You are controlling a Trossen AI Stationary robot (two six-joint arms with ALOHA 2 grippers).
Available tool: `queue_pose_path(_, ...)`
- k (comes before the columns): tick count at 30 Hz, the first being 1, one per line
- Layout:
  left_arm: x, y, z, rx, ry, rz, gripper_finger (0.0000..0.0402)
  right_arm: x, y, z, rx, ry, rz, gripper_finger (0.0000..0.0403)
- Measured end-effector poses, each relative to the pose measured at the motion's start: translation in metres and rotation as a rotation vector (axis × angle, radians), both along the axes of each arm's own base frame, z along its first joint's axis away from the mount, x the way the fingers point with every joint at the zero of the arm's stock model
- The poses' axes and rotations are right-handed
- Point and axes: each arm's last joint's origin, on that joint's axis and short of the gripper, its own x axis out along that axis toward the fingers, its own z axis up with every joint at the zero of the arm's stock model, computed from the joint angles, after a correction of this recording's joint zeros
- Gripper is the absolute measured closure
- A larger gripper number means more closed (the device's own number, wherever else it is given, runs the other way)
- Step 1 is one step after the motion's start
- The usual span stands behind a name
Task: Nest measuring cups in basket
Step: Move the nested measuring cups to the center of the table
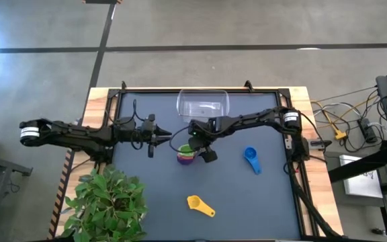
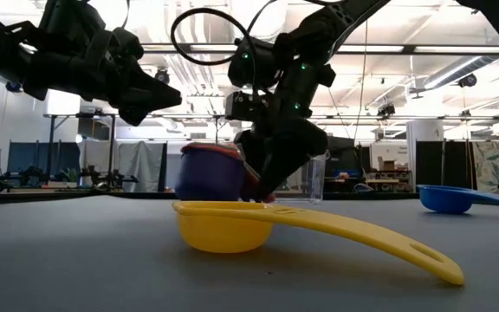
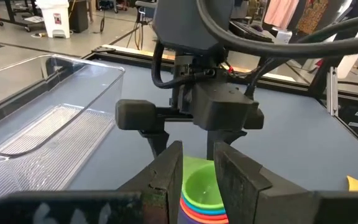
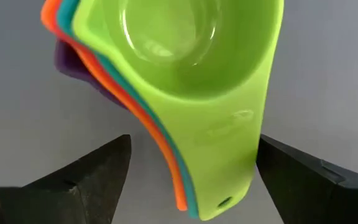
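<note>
A nested stack of measuring cups (image 1: 187, 156) stands on the dark mat, green on top, then teal, orange and red, with purple at the bottom. My right gripper (image 1: 203, 148) is open and points down over it. In the right wrist view its fingers (image 4: 98, 177) stand on either side of the stacked handles (image 4: 229, 143), only the left-hand one apart from them. My left gripper (image 1: 154, 139) hovers just left of the stack, open by a narrow gap (image 3: 197, 168), and holds nothing. A blue cup (image 1: 250, 160) and a yellow cup (image 1: 200, 205) lie apart on the mat. The clear basket (image 1: 202, 104) sits at the far edge.
A potted plant (image 1: 106, 202) stands at the table's near left corner. The yellow cup (image 2: 232, 227) lies near the low camera, its long handle pointing right. Bare mat lies between the stack and the basket (image 3: 48, 118). A raised frame edges the table.
</note>
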Motion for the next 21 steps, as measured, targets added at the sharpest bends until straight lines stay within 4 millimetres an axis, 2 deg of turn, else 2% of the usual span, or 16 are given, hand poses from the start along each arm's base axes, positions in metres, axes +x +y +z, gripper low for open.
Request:
queue_pose_path(12, 0.0, 0.0, 0.0, 0.0, 0.001, 0.0, 0.0327, -0.004, 0.001, 0.004, 0.024, 0.026, -0.04, 0.0183)
queue_pose_path(21, 0.0, 0.0, 0.0, -0.001, 0.005, 0.0, 0.0327, -0.018, 0.013, 0.024, 0.063, 0.09, -0.075, 0.0197)
